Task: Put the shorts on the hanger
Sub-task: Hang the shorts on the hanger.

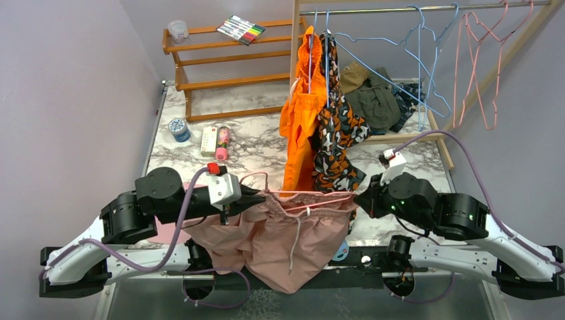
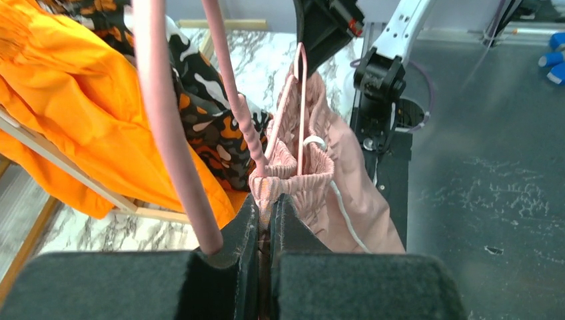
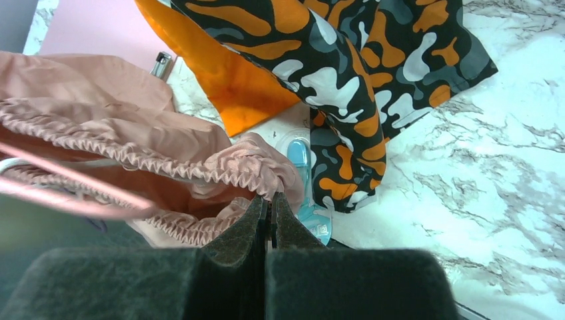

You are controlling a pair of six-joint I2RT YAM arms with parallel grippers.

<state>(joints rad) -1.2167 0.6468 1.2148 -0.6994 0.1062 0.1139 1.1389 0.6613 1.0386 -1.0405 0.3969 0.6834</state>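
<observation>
The shorts (image 1: 286, 237), soft dusty-pink cloth with a puckered elastic waistband and a white drawstring (image 1: 294, 243), hang stretched at six o'clock over the near edge of the marble table (image 1: 260, 143). The thin pink wire hanger (image 2: 301, 107) sits inside the waistband opening. The left gripper (image 1: 256, 198) at their nine o'clock and the right gripper (image 1: 360, 199) at three each pinch the waistband, fingers closed. At eleven o'clock a wooden shelf (image 1: 200, 46) carries a marker pack (image 1: 240, 29) and a clear cup (image 1: 178, 29).

The dusty-pink cloth shorts (image 1: 280, 240) look matt and soft, with a finely puckered elastic waistband. The thin pink wire hanger (image 2: 304, 113) is smooth, with a coated sheen. The white-grey marbled surface (image 1: 260, 150) is glossy. The black fingers (image 3: 240, 230) are matt and faintly grainy.
</observation>
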